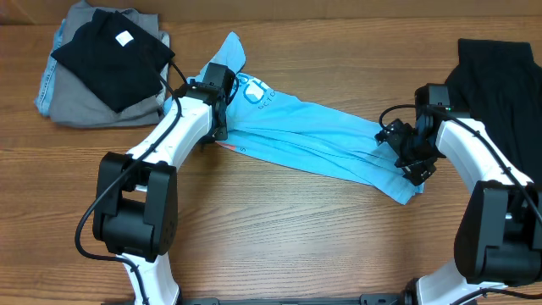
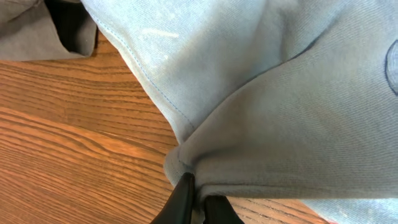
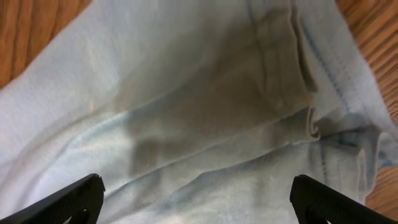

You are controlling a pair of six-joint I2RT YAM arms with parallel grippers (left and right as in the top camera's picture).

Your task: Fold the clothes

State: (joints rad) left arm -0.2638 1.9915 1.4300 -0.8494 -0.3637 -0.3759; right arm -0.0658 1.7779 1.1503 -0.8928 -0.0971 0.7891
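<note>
The light blue T-shirt (image 1: 313, 135) lies bunched in a long band on the wooden table (image 1: 279, 246), one end just beside the pile of grey and black garments (image 1: 102, 63) and the rest slanting away from that pile. The left gripper (image 2: 198, 205), at the end nearest the pile, is clenched on a fold of the shirt's edge. The right gripper (image 3: 199, 198), at the end farthest from the pile, hangs over the cloth with fingers spread wide, grasping nothing.
</note>
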